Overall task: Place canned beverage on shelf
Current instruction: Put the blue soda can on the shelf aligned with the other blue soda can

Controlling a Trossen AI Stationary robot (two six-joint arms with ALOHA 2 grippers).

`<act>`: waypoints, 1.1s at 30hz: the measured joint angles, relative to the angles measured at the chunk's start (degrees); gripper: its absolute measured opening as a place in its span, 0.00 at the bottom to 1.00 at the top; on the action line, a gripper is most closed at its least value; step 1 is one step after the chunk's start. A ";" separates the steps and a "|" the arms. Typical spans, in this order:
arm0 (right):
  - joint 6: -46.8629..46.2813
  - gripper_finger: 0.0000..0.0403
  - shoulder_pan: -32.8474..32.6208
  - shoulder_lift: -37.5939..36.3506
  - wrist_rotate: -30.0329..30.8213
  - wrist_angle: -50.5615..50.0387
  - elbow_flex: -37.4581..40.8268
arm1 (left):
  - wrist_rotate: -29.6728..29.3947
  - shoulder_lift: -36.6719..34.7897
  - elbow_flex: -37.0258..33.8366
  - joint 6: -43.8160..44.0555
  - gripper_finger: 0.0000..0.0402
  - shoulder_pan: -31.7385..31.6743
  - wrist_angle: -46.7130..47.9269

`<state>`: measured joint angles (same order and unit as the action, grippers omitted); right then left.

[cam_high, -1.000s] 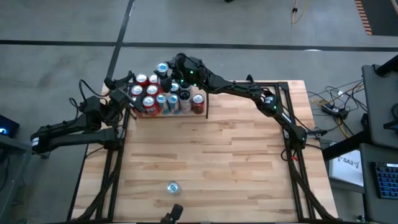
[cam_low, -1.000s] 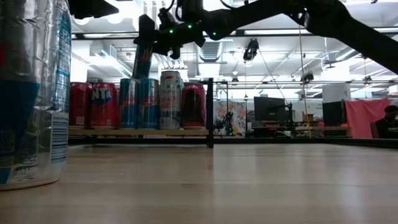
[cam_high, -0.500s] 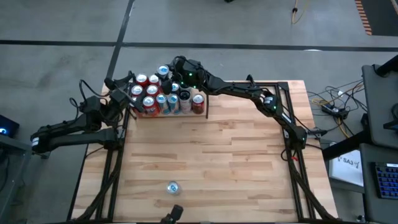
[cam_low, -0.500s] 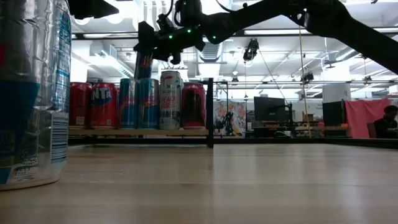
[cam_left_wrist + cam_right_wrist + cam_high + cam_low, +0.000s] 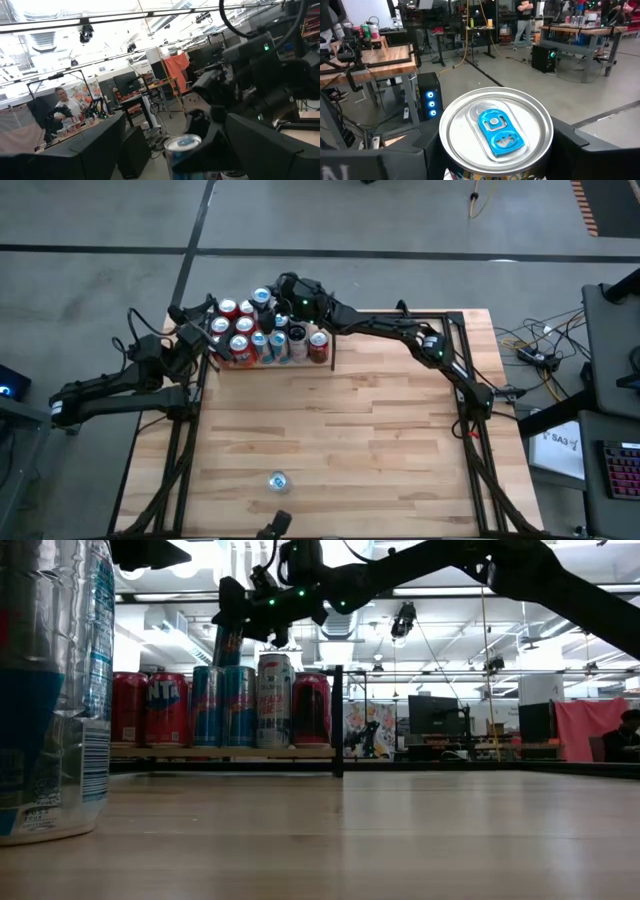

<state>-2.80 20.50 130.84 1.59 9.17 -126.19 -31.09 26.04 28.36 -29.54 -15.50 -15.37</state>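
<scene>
The shelf (image 5: 220,752) is a black-framed bay with a wood plank floor at the table's far left, and it holds several cans (image 5: 245,338). My right gripper (image 5: 266,300) is shut on a slim blue can (image 5: 229,644) above the shelf's back rows. The can's silver top with a blue tab shows in the right wrist view (image 5: 496,131). Its lower end is hidden behind the front row of cans. My left gripper (image 5: 193,325) waits open just left of the shelf. Another can (image 5: 278,480) stands on its base near the table's front edge. My right gripper pinches the blue can's upper end, just under the rim (image 5: 546,145), between its two fingers (image 5: 592,155), one on each side. The fingers come from the table's right, about level. The can is about upright; whether its base rests on the shelf is hidden.
The shelf's black corner post (image 5: 338,720) stands right of the front row of cans. The lone can looms at the left of the low view (image 5: 55,690). Bare wood tabletop (image 5: 340,420) lies between shelf and front edge. A person shows far off (image 5: 62,107).
My right gripper has gone down with the blue can toward the cans on the shelf. The can, tilted a second ago, now stands closer to upright and shows less above the front row.
</scene>
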 joint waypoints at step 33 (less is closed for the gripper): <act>1.35 0.55 -0.25 1.23 0.05 -3.10 0.07 | 0.00 0.15 0.00 -0.44 0.82 0.01 -0.01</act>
<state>-1.44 20.25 132.07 1.64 6.07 -126.13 -31.09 26.20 28.36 -29.98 -15.49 -15.38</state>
